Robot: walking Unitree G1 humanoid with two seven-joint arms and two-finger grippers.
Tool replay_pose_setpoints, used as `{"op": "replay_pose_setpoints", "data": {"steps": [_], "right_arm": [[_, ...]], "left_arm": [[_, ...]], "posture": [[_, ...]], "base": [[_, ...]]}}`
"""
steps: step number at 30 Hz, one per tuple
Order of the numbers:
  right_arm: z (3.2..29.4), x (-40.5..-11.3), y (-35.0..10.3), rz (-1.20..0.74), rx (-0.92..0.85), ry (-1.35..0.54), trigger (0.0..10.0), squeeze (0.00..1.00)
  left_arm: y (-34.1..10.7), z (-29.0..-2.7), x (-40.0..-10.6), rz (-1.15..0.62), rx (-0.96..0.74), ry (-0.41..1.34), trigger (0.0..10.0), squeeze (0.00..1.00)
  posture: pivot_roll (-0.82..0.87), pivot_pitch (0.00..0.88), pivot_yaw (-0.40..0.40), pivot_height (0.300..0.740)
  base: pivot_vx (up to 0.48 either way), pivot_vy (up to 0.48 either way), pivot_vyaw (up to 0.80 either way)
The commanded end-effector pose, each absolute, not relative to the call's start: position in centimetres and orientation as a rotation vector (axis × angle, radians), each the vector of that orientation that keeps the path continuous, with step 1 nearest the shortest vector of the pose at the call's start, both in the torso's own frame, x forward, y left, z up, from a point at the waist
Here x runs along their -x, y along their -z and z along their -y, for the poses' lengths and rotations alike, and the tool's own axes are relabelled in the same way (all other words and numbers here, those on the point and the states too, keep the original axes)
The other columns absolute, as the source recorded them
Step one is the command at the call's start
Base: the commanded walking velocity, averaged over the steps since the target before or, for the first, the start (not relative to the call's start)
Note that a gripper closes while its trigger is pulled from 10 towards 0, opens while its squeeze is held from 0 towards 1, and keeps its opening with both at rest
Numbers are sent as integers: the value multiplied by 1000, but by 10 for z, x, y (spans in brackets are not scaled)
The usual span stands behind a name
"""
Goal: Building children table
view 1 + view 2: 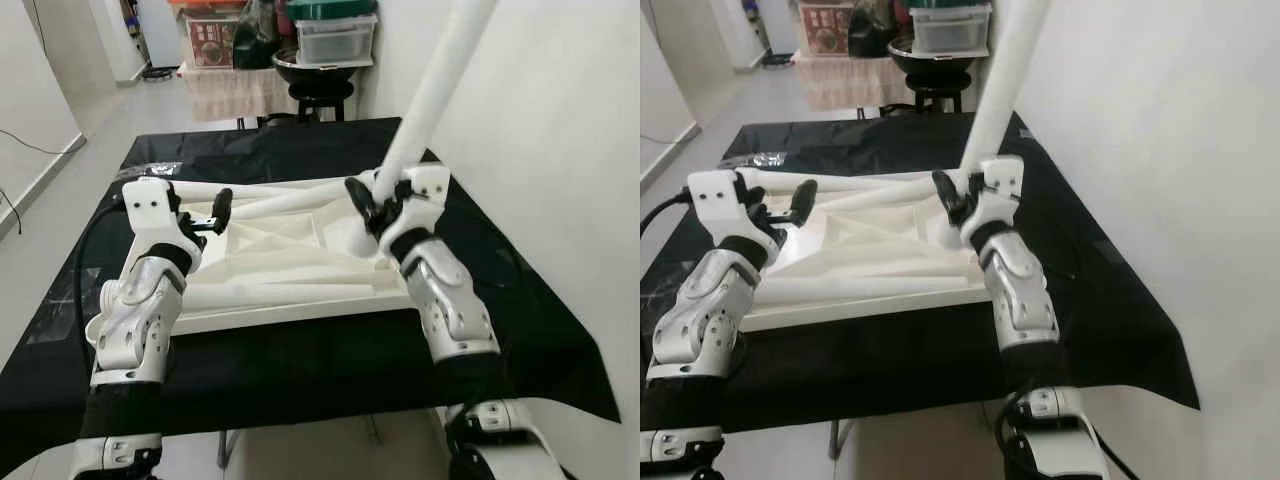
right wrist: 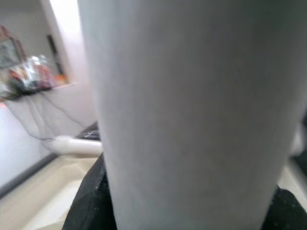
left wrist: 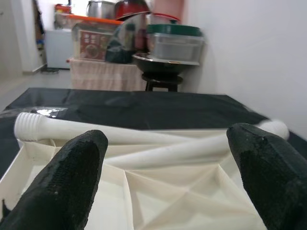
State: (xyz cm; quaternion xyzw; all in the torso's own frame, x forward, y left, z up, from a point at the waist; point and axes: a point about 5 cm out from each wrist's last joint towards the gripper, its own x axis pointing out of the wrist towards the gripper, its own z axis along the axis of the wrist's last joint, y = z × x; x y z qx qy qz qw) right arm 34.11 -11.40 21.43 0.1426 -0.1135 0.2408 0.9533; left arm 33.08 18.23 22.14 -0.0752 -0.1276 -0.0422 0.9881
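Table top: an upturned cream plastic children's table top with ribbed underside [image 1: 290, 265] lies on a table draped in black cloth [image 1: 330, 365], roughly in the middle of the cloth and reaching toward its front edge.
Right gripper: the right gripper [image 1: 375, 205] is clamped around a white plastic table leg [image 1: 430, 90] near its lower end, at the far right corner of the table top; the leg stands tilted, rising up and to the right.
Left gripper: the left gripper [image 1: 218, 212] hovers over the far left part of the table top, its black fingers [image 3: 72, 177] spread apart and holding nothing.
Loose legs: two more white tubular legs [image 3: 158, 141] lie crossed along the far edge of the table top.
Background: a stool stacked with plastic containers [image 1: 325, 45] stands beyond the far edge.
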Motion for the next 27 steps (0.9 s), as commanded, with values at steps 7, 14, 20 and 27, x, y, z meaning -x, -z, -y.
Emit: {"op": "replay_pose_setpoints", "data": {"steps": [7, 14, 20, 27], "right_arm": [[112, -302, -203, 240, -393, -641, 10000, 0], [118, -267, -159, 98, -347, -610, 10000, 0], [110, -254, -143, 30, -381, -629, 10000, 0], [108, -253, -144, 13, -404, -650, 10000, 0]], "left_arm": [[-192, -154, -307, 164, 94, 199, 10000, 0], [-149, -134, -269, 68, 105, 329, 10000, 0], [-122, -116, -257, -7, 115, 357, 10000, 0], [-123, -111, -255, 1, 85, 399, 10000, 0]], "posture": [[-75, 0, 22, 740], [-85, 0, 22, 740], [-90, 0, 35, 740], [-82, 0, 45, 740]], "base": [[0, 0, 0], [0, 0, 0], [0, 0, 0], [0, -122, 0]]}}
